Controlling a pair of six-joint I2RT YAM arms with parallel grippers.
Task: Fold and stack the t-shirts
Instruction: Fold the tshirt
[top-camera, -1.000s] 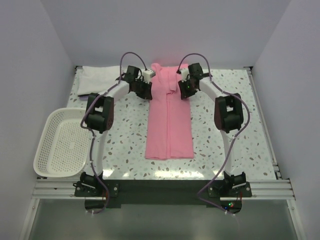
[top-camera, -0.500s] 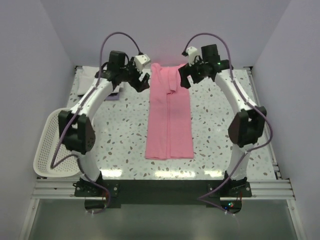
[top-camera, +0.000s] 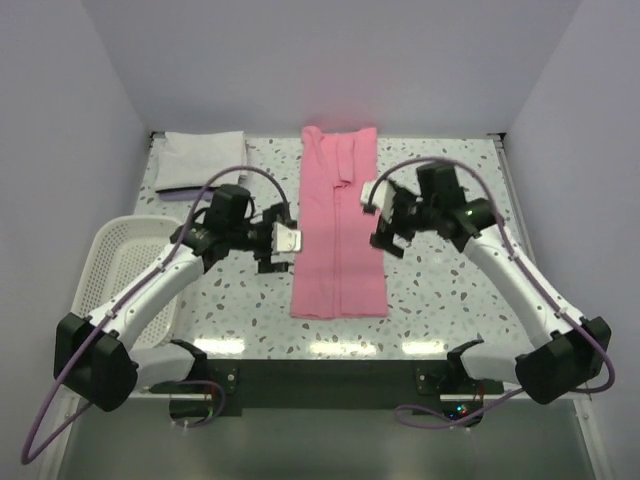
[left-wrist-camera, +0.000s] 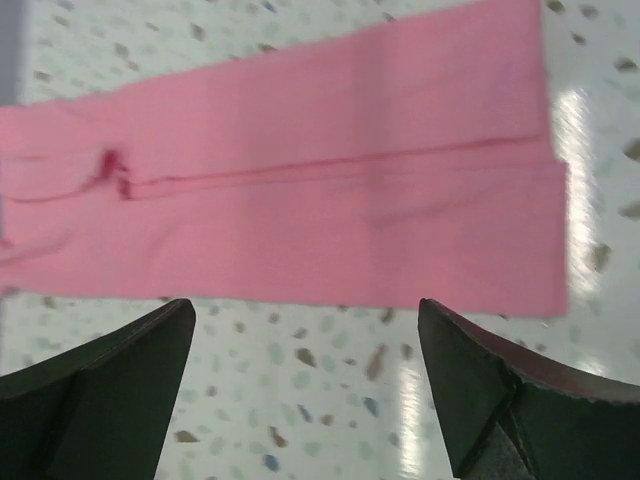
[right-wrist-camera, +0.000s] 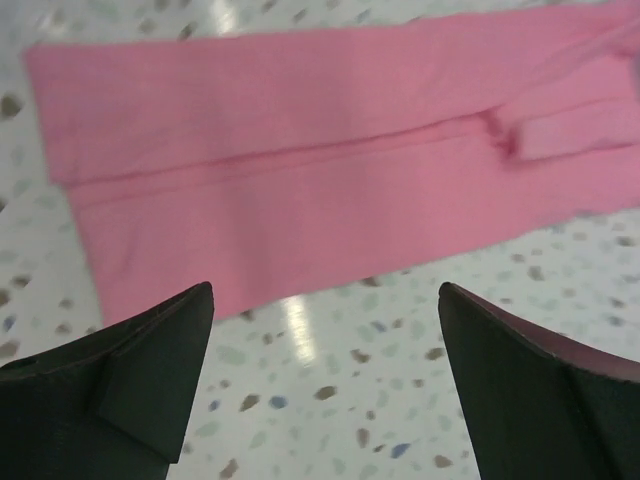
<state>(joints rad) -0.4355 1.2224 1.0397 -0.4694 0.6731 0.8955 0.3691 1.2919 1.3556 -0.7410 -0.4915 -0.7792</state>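
Nearest the arm bases, the white mesh basket (top-camera: 105, 290) is sitting at the left edge of the speckled table (top-camera: 430, 305). Mid-table, the pink t-shirt (top-camera: 340, 240) is lying flat as a long folded strip running near to far. The left gripper (top-camera: 280, 245) is hovering just beside its left edge and the right gripper (top-camera: 387, 232) just beside its right edge, both spread wide and holding nothing. In the far left corner, the folded white t-shirt (top-camera: 200, 160) is resting flat.
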